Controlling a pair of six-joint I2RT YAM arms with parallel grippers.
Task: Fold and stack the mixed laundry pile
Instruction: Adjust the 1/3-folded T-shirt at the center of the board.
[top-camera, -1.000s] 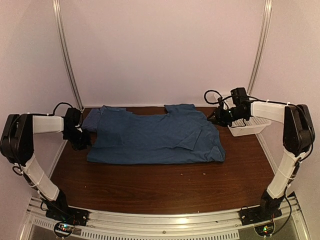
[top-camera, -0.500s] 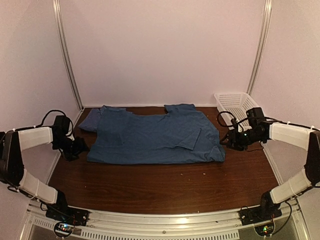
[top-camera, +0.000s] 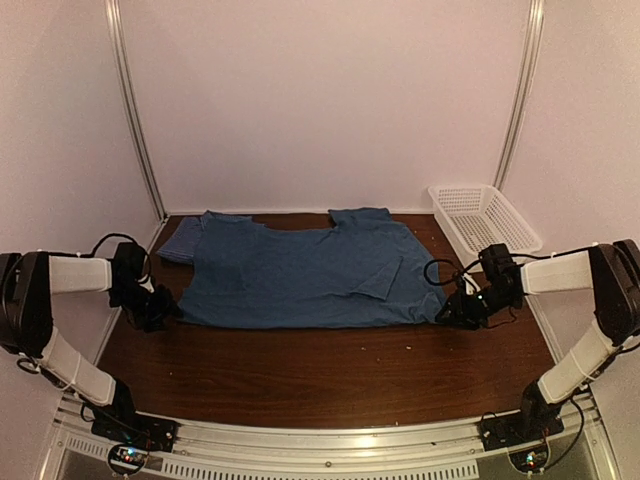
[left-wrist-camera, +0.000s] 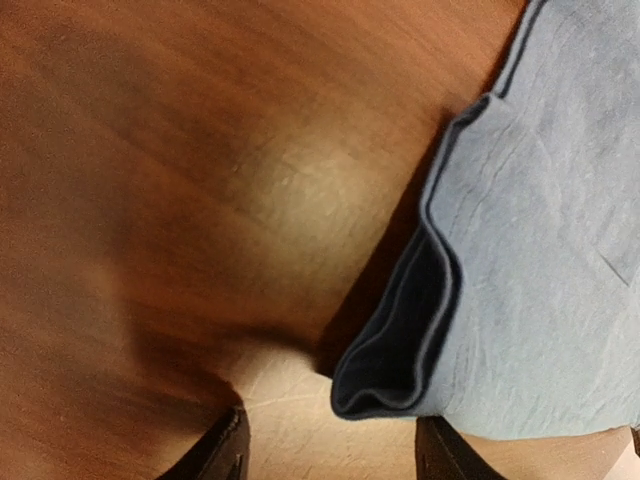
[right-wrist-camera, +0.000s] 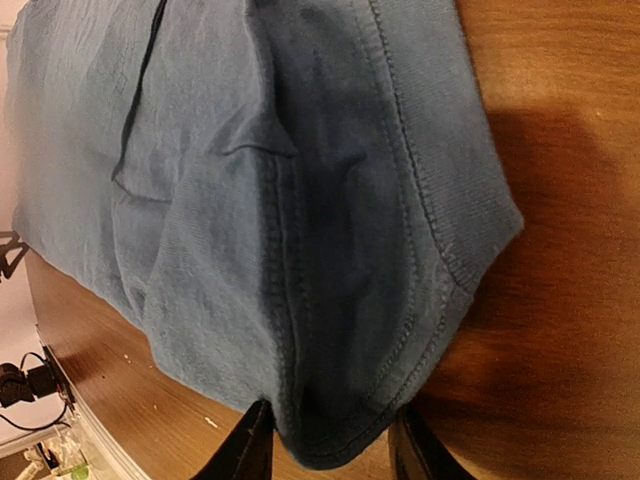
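Observation:
The teal-blue t-shirt (top-camera: 310, 275) lies spread flat across the back half of the table. The checked shirt (top-camera: 182, 240) shows only as a strip at the back left, tucked under the t-shirt's sleeve. My left gripper (top-camera: 165, 310) is low at the t-shirt's front left corner. In the left wrist view it (left-wrist-camera: 335, 458) is open, and the folded corner (left-wrist-camera: 400, 370) lies just ahead, nearer the right finger. My right gripper (top-camera: 447, 315) is at the front right corner. Its jaws (right-wrist-camera: 335, 442) stand open astride the hemmed corner (right-wrist-camera: 340, 400), with cloth between the fingers.
A white lattice basket (top-camera: 485, 215) stands at the back right, just behind the right arm. The brown wooden table (top-camera: 320, 370) runs bare from the t-shirt's front hem to the near rail. Metal frame posts stand at both back corners.
Both arms have come forward from the t-shirt's side edges to its front corners. The left gripper opened wider, then narrowed a little. The t-shirt has stayed in place.

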